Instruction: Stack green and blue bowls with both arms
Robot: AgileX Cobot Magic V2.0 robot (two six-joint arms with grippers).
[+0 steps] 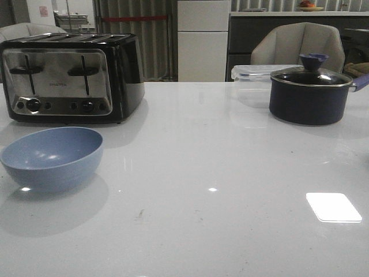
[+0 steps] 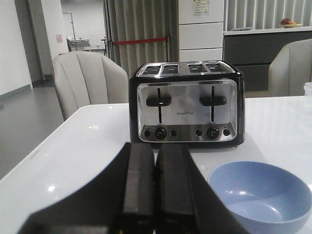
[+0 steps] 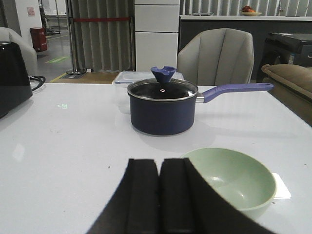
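Left gripper (image 2: 155, 195): sitting with its jaws pressed together, gripping nothing, just beside the blue bowl (image 2: 259, 196).
Right gripper (image 3: 160, 200): likewise closed and empty, hovering near the green bowl (image 3: 233, 181).
Blue bowl: resting upright on the table (image 1: 230, 173) in front of the toaster (image 1: 69, 75).
Green bowl: sitting in front of the pot (image 3: 163, 109), apparently outside the front view.
Progress: nothing is being held; the bowls are lying well apart, so both pickups and the stacking are remaining.
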